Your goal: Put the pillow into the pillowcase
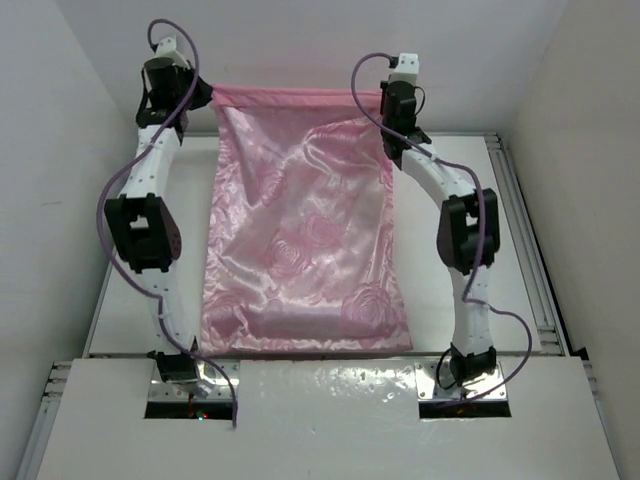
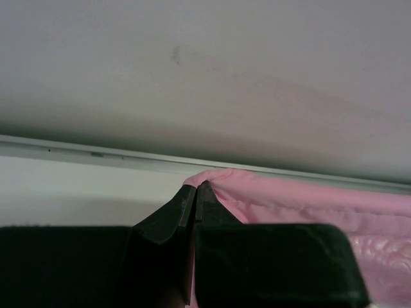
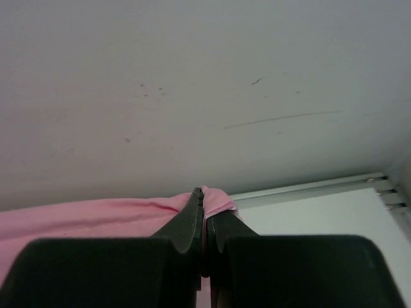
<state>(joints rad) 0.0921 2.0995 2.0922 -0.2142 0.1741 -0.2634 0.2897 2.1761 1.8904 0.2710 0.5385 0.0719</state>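
Shiny pink satin pillowcase, pinched at its far corners by left hand and right hand: slick hem may be dragged free by hanging weight.

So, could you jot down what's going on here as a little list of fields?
left gripper: shut on the pillowcase, far left corner
right gripper: shut on its far right corner
pillowcase: pink rose-patterned satin, far edge stretched between the grippers, the rest draped toward the arm bases
pillow: not visible on its own; cannot tell if it is inside
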